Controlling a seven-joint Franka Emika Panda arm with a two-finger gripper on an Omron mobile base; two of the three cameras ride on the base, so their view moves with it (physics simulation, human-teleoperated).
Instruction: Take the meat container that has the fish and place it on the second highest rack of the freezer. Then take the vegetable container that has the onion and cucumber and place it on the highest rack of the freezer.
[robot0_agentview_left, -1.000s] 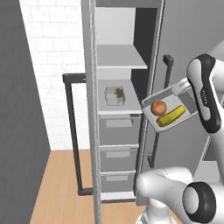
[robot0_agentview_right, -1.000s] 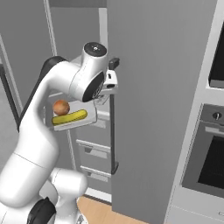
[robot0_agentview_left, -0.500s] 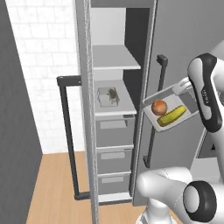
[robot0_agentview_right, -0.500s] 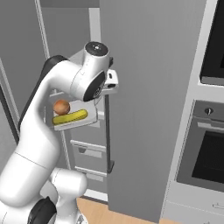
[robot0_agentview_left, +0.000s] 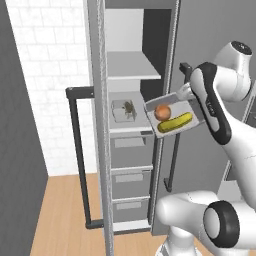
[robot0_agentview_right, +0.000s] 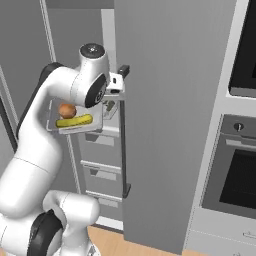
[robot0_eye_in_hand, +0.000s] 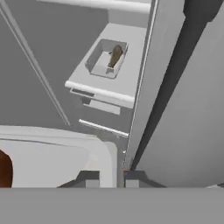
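The freezer (robot0_agentview_left: 98, 125) stands open, its white shelves showing. On the second shelf down rests the meat container (robot0_agentview_left: 124, 111) (robot0_eye_in_hand: 106, 62) with the fish (robot0_eye_in_hand: 116, 56) in it. My gripper (robot0_agentview_left: 184, 93) (robot0_agentview_right: 111, 99) (robot0_eye_in_hand: 109, 177) is shut on the rim of the vegetable container (robot0_agentview_left: 172, 117) (robot0_agentview_right: 75, 120) (robot0_eye_in_hand: 105, 151). That tray hangs level in the air just right of the opening, at about the meat container's height. In it lie the onion (robot0_agentview_left: 162, 112) (robot0_agentview_right: 67, 110) and the cucumber (robot0_agentview_left: 175, 122) (robot0_agentview_right: 74, 121). The top shelf (robot0_agentview_left: 131, 66) is bare.
Grey drawers (robot0_agentview_left: 131, 150) fill the freezer below the shelves. Its open door carries a long dark bar handle (robot0_agentview_left: 77, 155) at the left. A second tall grey door with a dark handle (robot0_agentview_right: 123, 145) is close beside the hand. A black-fronted wall oven (robot0_agentview_right: 235, 165) is at the right.
Both base views have shifted, so the base has moved. The arm has carried the vegetable container left and slightly up, closer to the freezer opening. The grip is unchanged.
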